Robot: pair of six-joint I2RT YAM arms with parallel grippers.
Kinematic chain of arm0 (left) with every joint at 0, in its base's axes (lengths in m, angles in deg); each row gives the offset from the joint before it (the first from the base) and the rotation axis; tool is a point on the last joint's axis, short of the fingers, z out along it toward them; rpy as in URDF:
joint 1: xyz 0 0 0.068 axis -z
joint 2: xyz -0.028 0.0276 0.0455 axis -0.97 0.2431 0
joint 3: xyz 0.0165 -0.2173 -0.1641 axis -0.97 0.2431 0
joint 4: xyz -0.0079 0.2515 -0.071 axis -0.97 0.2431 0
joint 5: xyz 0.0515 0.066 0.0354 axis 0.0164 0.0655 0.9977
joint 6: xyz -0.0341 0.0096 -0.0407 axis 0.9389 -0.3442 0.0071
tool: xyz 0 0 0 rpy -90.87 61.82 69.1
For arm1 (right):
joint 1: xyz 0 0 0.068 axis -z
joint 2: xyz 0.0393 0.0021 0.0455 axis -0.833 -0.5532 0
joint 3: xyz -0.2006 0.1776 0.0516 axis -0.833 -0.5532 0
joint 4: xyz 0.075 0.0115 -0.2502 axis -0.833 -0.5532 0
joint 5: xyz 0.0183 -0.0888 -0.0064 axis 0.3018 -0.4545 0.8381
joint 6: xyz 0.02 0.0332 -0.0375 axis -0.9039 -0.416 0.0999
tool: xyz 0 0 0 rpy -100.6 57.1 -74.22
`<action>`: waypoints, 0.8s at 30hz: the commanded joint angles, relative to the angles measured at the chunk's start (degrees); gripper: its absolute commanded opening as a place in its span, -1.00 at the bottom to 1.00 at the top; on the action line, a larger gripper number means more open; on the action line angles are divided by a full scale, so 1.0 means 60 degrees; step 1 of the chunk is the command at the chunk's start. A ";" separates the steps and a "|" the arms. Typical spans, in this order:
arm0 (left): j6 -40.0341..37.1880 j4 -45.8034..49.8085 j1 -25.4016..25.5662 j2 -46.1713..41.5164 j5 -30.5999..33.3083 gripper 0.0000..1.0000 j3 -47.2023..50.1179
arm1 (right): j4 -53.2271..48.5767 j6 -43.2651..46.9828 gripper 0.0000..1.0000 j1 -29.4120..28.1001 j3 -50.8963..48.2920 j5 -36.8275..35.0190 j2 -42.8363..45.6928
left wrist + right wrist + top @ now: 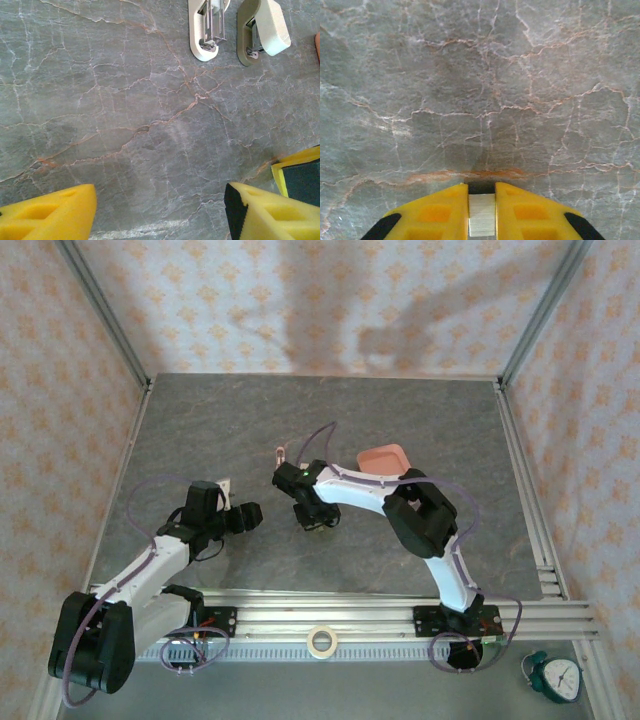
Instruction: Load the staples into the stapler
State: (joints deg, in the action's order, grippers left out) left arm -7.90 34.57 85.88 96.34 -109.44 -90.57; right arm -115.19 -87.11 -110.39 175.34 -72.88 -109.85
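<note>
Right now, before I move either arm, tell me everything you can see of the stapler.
In the left wrist view the stapler lies open on the grey marbled table, cream-white and plastic-looking, with a separate small device beside it across a gap, both cut off by the picture's top edge. The stapler, on the picture's left, carries a shiny metal channel; the other thing has a taupe base and a white top. Only the table touches the stapler; the open left gripper hovers short of it.
</note>
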 commanded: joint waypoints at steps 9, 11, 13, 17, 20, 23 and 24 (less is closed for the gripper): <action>-0.0037 -0.0129 -0.0119 0.0155 -0.0211 0.39 -0.0380 | 0.0554 -0.0310 -0.72 0.0121 -0.0418 -0.0806 0.0517; -0.0036 -0.0254 -0.0111 0.0324 -0.0283 0.39 -0.0521 | 0.1065 -0.0471 -0.72 0.0266 -0.0816 -0.0673 0.1045; -0.0053 -0.0434 -0.0109 0.0590 -0.0418 0.38 -0.0748 | 0.1687 -0.0578 -0.72 0.0486 -0.1321 -0.0371 0.1655; -0.0064 -0.0956 -0.0104 0.1342 -0.0703 0.37 -0.1327 | 0.2313 -0.0701 -0.72 0.0895 -0.2036 -0.0042 0.2464; 0.0047 -0.1583 -0.0066 0.2075 -0.0814 0.37 -0.1849 | 0.2563 -0.0686 -0.72 0.1091 -0.2445 -0.0117 0.2858; -0.0079 -0.1789 -0.0013 0.3130 -0.0881 0.37 -0.2656 | 0.2816 -0.0673 -0.72 0.1166 -0.2769 -0.0260 0.3128; -0.0179 -0.1796 0.0023 0.3554 -0.0920 0.37 -0.2941 | 0.2894 -0.0657 -0.72 0.1174 -0.2877 -0.0290 0.3206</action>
State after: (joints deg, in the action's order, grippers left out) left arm -7.95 27.62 85.91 112.60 -113.62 -103.29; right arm -100.70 -90.19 -103.30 160.35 -72.64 -92.71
